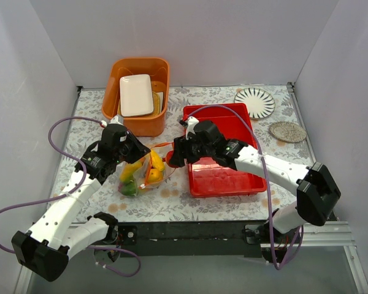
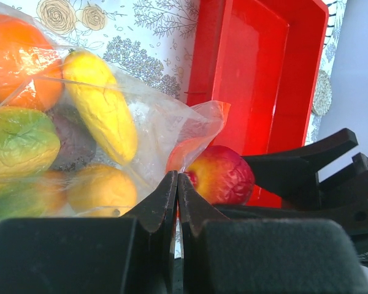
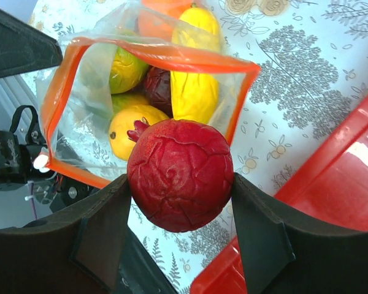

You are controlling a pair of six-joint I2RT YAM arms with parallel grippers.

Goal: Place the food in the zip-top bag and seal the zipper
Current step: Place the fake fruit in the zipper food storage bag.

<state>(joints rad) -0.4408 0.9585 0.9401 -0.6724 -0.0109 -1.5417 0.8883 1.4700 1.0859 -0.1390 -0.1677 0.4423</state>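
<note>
Floral-print bench (image 1: 221,205), plain pale walls (image 1: 221,37) on three sides. The left gripper (image 2: 175,180) is closed on bag (image 2: 153,128) edge; right gripper (image 3: 181,184) clamps red fruit (image 3: 181,165) at bag mouth, beside red tray (image 1: 224,177).

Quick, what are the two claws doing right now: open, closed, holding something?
Left claw: closed, pinching the edge of the clear bag.
Right claw: closed on a red round fruit.

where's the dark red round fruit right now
In the right wrist view the red fruit sits clamped in the right pincer, just in front of the open mouth of the zip-top bag, with the red tray at its right.
</note>
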